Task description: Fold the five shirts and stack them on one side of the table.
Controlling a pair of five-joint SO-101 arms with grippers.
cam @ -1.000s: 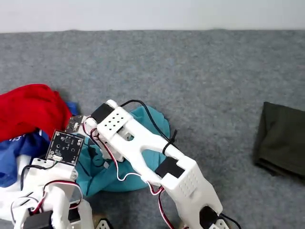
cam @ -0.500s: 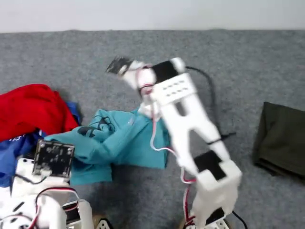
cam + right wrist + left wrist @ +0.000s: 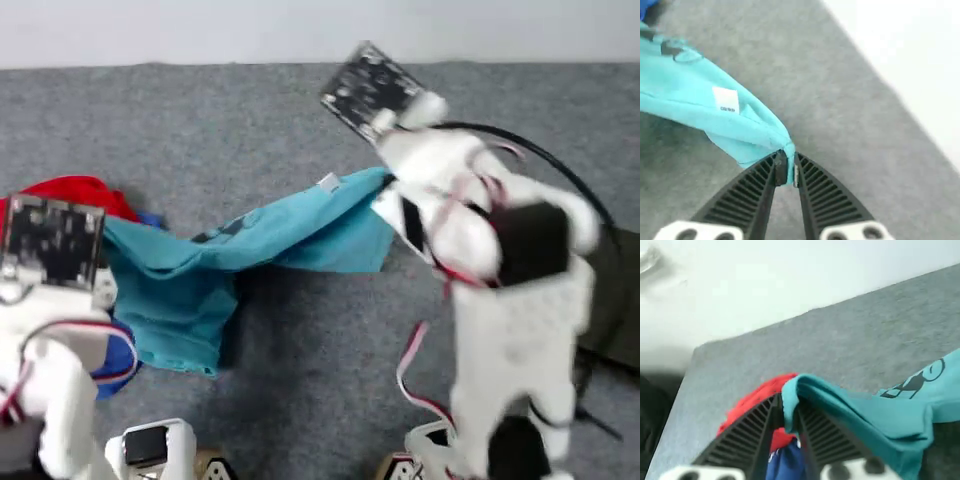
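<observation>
A teal shirt (image 3: 260,245) hangs stretched above the grey table between both arms. My left gripper (image 3: 788,412) is shut on one end of the teal shirt (image 3: 870,407), at the left in the high view. My right gripper (image 3: 786,165) is shut on the other end of the teal shirt (image 3: 715,107), near its white label (image 3: 725,100), right of the middle in the high view. A red shirt (image 3: 85,190) and a blue shirt (image 3: 115,355) lie heaped at the left. A folded dark green shirt (image 3: 610,290) lies at the right edge.
The grey carpet-like tabletop (image 3: 240,110) is bare across the back and middle. A white wall (image 3: 200,30) borders the far edge. The arm bases (image 3: 160,450) stand at the front edge.
Both arms have risen and spread apart, lifting the teal shirt off the table and pulling it out lengthwise. The right arm swung from over the teal shirt toward the right.
</observation>
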